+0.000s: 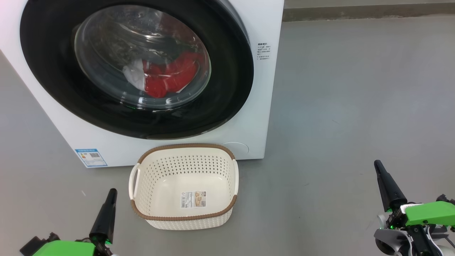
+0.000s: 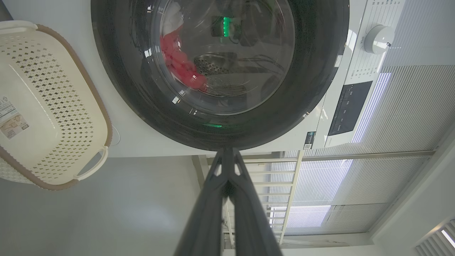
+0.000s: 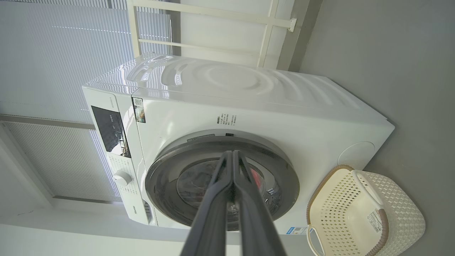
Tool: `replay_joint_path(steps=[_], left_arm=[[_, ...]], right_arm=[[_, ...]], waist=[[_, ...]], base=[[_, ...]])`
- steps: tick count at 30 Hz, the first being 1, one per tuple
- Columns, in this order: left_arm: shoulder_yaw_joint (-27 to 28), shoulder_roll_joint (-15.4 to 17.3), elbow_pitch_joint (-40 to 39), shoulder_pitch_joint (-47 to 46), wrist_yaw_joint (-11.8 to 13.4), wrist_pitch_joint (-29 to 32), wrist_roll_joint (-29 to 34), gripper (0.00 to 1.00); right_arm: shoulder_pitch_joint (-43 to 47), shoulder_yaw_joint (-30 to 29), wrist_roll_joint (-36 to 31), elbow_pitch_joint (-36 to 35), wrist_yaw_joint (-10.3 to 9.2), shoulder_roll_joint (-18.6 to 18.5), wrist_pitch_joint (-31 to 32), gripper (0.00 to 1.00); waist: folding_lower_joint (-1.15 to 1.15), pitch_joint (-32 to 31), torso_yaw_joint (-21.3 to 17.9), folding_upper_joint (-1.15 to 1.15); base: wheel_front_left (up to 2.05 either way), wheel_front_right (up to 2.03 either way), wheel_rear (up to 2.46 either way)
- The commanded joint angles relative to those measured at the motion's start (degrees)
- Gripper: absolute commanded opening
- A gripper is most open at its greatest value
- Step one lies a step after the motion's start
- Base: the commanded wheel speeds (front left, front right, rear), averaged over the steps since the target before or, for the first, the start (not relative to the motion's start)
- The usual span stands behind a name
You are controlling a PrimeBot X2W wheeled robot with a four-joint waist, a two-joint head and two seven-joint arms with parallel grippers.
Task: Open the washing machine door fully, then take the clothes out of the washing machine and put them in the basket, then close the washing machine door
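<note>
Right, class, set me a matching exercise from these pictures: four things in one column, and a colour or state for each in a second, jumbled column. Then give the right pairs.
Column one
1. door
2. clothes
3. basket
4. left end effector

Column two
A. cream with a brown rim, empty
B. dark, shut, holding nothing
C. black-rimmed, round, closed
D. red and white, behind glass

Pairs: 1-C, 2-D, 3-A, 4-B
</note>
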Motion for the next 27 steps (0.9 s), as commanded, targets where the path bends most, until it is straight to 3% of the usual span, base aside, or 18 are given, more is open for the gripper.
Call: replay_joint_path(steps=[1,2,3,10,15,19,27], left_arm=[[2.10,0.62,-1.42,-0.65,-0.42,0.30,0.52,0.00],[2.10,0.62,-1.42,-0.65,-0.42,0.30,0.52,0.00],[0.01,-0.01,-0.01,-0.01,0.00,0.00,0.00,1.00],[-0.73,-0.66,2.57,0.97,0.05,-0.21,0.02,1.00],[-1.51,-0.62,2.43,0.42,0.07,-0.86,0.04,1.00],[-2.18,-0.58,2.26,0.01,0.08,-1.39,0.01,1.00],[-3.67,-0.27,1.78,-0.94,0.01,-2.79,1.09,1.00]], right_arm=[[-1.26,0.77,-0.47,-1.60,-0.03,-0.34,0.30,0.00],[-1.26,0.76,-0.48,-1.60,-0.03,-0.34,0.31,0.00],[-0.01,-0.01,0.00,-0.01,0.00,0.00,0.00,1.00],[1.40,0.72,0.03,2.67,0.01,1.00,-0.19,1.00],[0.96,1.62,0.08,2.31,0.01,0.95,-0.78,1.00],[0.65,2.39,0.05,1.98,0.01,0.91,-1.28,1.00],[-0.16,4.17,-1.28,1.42,0.00,0.52,-2.67,1.00]], waist=[[0.00,0.00,0.00,0.00],[0.00,0.00,0.00,0.00],[0.00,0.00,0.00,0.00],[0.00,0.00,-0.01,0.00],[0.13,-0.13,-0.01,0.00],[0.01,-0.03,-0.01,0.00],[0.00,0.03,0.03,0.00]], base=[[0.00,0.00,0.00],[0.00,0.00,0.00],[0.00,0.00,0.00],[0.00,0.00,0.00],[0.00,0.00,0.00],[0.00,0.00,0.00],[0.00,0.00,0.00]])
